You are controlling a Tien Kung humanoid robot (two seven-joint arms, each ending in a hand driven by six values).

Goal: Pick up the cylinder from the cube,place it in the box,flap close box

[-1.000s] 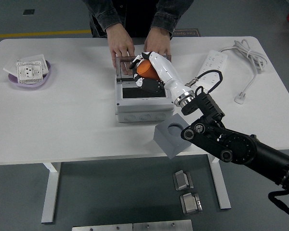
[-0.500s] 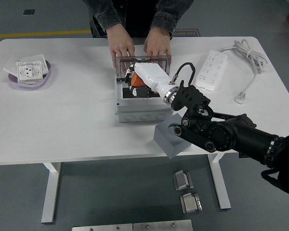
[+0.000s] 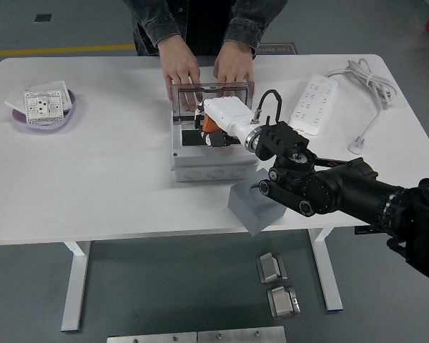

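person's hands [image 3: 207, 70] and raised lid [image 3: 213, 91] block the box's [image 3: 211, 163] far side.

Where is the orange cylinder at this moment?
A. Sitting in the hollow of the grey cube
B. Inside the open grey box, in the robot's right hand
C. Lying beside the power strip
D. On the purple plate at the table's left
B: the right hand is lowered into the open grey box with the orange cylinder in its fingers, while the grey cube in front shows an empty hollow.
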